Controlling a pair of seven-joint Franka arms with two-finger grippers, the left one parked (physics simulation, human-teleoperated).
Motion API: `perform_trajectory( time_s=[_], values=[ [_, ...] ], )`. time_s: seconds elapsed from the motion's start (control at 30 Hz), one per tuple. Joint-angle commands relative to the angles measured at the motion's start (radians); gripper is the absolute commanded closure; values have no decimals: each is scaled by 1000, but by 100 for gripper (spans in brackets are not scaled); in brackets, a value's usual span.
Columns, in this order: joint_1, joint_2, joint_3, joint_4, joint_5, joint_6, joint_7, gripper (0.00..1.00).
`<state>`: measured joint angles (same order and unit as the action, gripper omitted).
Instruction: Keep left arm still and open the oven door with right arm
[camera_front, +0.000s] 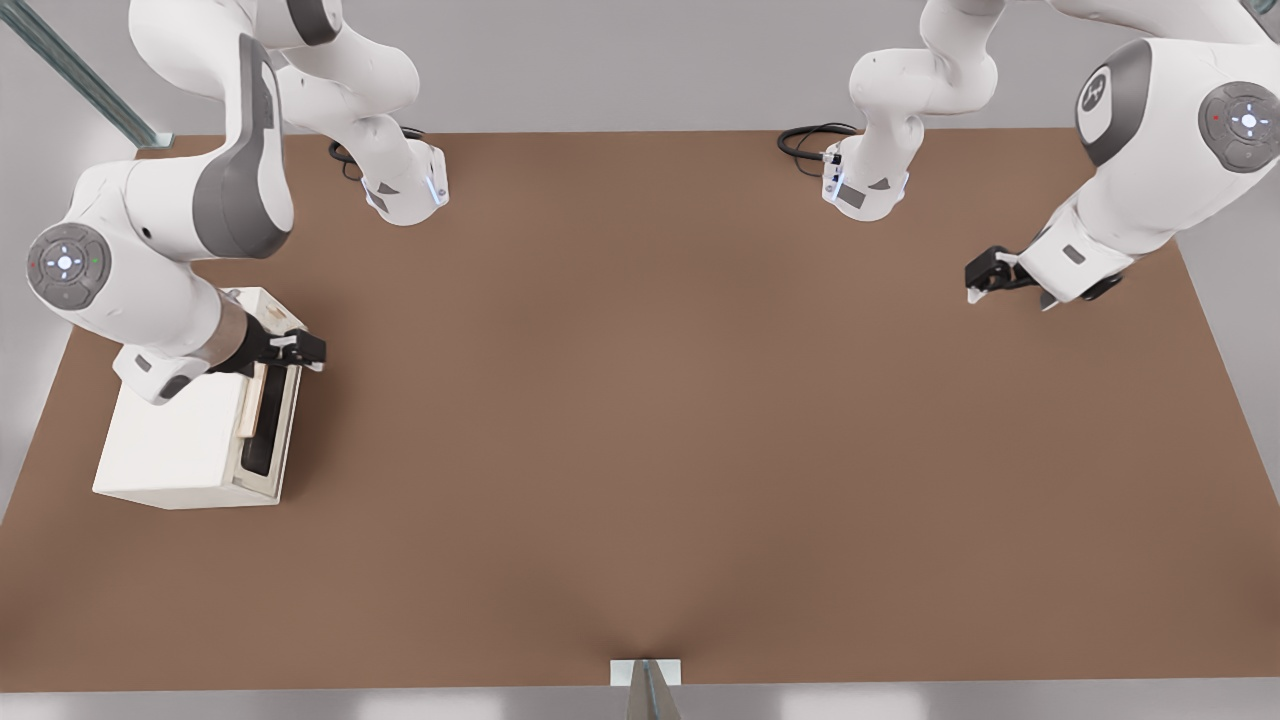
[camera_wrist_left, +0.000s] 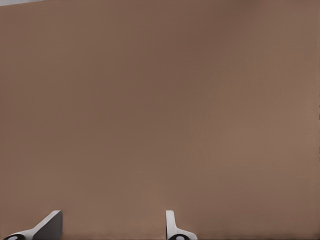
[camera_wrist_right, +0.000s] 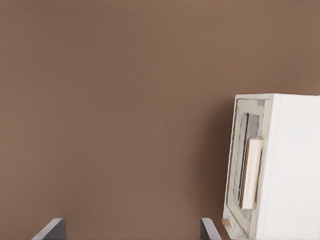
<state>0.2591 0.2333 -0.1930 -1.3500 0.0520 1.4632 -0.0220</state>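
Front view: the oven (camera_front: 190, 440) sits on the brown table (camera_front: 650, 450) at about 9 o'clock, close to the table's edge on the front view's left. It is a cream-white box seen from above, and its windowed face points toward the front view's right. The door (camera_front: 272, 420) stands upright against that face, with the dark pane inside the pale frame, and looks shut or nearly so. A slim pale handle (camera_front: 257, 400) runs along the door's upper edge.

The right arm (camera_front: 150, 270) reaches over the oven from 10 o'clock. Its gripper (camera_front: 312, 352) hangs over the oven's top front corner, at the end of the door farther from the camera, just beside the handle. Whether it touches the handle cannot be told from this angle.

Right wrist view: the two fingertips (camera_wrist_right: 50, 229) show at the frame's edge, spread wide apart with only bare table (camera_wrist_right: 125, 100) between them, so the gripper holds nothing. The oven (camera_wrist_right: 295, 165) lies beyond the second fingertip, outside the gap. Its door (camera_wrist_right: 239, 200) appears as a narrow strip with the handle (camera_wrist_right: 251, 172) standing proud of it, and a small beige knob (camera_wrist_right: 227, 223) shows at the door's near end.

The other arm's gripper (camera_front: 985, 275) is at 2 o'clock, well apart from the oven.
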Motion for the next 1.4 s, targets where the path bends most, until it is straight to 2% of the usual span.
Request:
perform_trajectory(
  time_s=[0.0,0.07,0.1,0.13,0.17,0.2,0.27,0.3,0.37,0.47,0.57,0.6,0.7,0.77,1.0,1.37],
  values=[
    [0,-2,0,0,-12,16,-16,0],
    [0,4,0,-9,-20,16,-18,0],
    [0,44,45,-35,-115,-6,-16,0],
    [2,104,67,-29,-191,-47,-15,36],
    [5,178,78,-1,-363,-57,-16,79],
    [19,241,83,15,-491,-46,-13,79],
    [49,374,60,123,-618,-57,53,79],
    [60,396,58,123,-647,-86,250,79],
    [75,403,60,114,-621,-165,416,79],
    [74,362,32,55,-629,-178,409,79],
    [75,333,7,-84,-640,-84,425,79],
    [75,340,-19,-104,-653,-3,424,79],
    [77,345,-29,-104,-681,69,427,79],
    [101,330,-29,-175,-679,55,528,79],
    [97,302,-31,-297,-730,68,596,79],
    [81,267,-37,-388,-729,92,582,79]
  ],
)
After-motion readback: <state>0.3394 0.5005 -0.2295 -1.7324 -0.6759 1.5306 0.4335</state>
